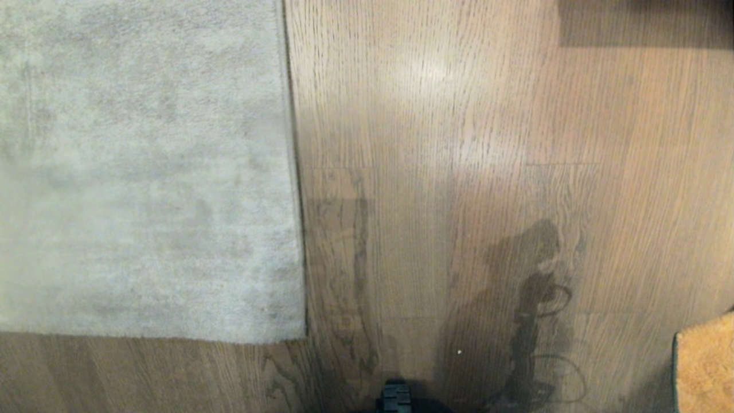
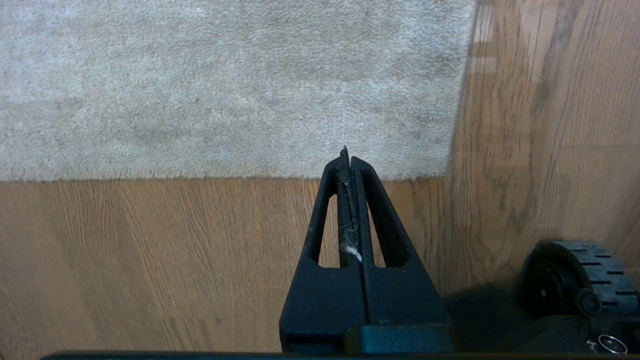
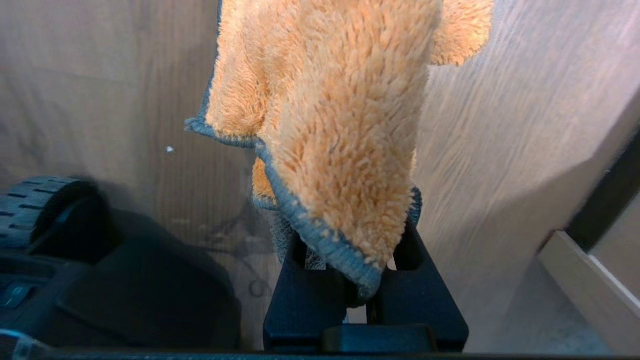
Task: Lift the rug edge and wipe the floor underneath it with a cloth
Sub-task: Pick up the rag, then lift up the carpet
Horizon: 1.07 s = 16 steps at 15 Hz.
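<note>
On the wood-grain floor (image 1: 459, 115), flat short-pile rug edge (image 1: 295, 172), right gripper (image 3: 365, 280) pinching fluffy orange cloth (image 3: 340, 125), left gripper (image 2: 346, 165) clenched empty.

The floor (image 1: 459, 143) and rug corner (image 1: 289, 332) are seen from above by the head camera. The same corner (image 2: 450, 172) is viewed low from the left wrist. The floor (image 3: 100, 75) is viewed closely from the right wrist.

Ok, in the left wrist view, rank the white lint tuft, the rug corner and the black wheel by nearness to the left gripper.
1. White lint tuft: caught in the shut left gripper.
2. Rug corner: just past the tips, off to the wheel's side.
3. Black wheel: back beside the robot's base.
</note>
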{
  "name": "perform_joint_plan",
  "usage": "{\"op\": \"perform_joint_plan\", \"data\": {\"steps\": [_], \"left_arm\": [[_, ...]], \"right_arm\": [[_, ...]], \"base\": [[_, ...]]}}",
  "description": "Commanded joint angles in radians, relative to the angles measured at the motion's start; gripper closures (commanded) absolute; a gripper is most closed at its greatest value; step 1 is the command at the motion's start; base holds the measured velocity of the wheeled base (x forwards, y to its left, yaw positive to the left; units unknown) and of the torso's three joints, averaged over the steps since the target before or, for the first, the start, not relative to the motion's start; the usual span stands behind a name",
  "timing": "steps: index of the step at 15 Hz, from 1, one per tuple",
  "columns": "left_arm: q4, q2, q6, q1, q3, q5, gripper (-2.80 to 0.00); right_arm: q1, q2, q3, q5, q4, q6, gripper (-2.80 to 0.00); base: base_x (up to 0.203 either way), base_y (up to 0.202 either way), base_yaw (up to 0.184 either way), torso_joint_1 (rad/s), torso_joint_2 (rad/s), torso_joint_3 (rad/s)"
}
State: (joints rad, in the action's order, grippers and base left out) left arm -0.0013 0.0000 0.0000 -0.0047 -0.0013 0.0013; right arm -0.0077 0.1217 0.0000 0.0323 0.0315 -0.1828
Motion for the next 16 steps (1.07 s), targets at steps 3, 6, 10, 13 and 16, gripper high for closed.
{"op": "perform_joint_plan", "data": {"steps": [3,6,10,13,16], "left_arm": [[0.0,0.0,0.0,0.0,0.001,0.0,0.0],[0.0,0.0,0.0,0.0,0.001,0.0,0.0],[0.0,0.0,0.0,0.0,0.0,0.0,0.0],[0.0,0.0,0.0,0.0,0.0,0.0,0.0],[0.0,0.0,0.0,0.0,0.0,0.0,0.0]], "right_arm": [[0.003,-0.107,-0.003,0.01,-0.043,0.0,0.0],[0.005,-0.122,0.0,0.011,-0.033,0.003,0.0],[0.004,-0.122,0.0,0.009,-0.035,0.029,0.0],[0.005,-0.122,-0.001,0.006,-0.038,0.072,0.0],[0.005,-0.122,0.0,0.003,-0.033,0.091,0.0]], "base": [[0.0,0.0,0.0,0.0,0.0,0.0],[0.0,0.0,0.0,0.0,0.0,0.0],[0.0,0.0,0.0,0.0,0.0,0.0],[0.0,0.0,0.0,0.0,0.0,0.0],[0.0,0.0,0.0,0.0,0.0,0.0]]}}
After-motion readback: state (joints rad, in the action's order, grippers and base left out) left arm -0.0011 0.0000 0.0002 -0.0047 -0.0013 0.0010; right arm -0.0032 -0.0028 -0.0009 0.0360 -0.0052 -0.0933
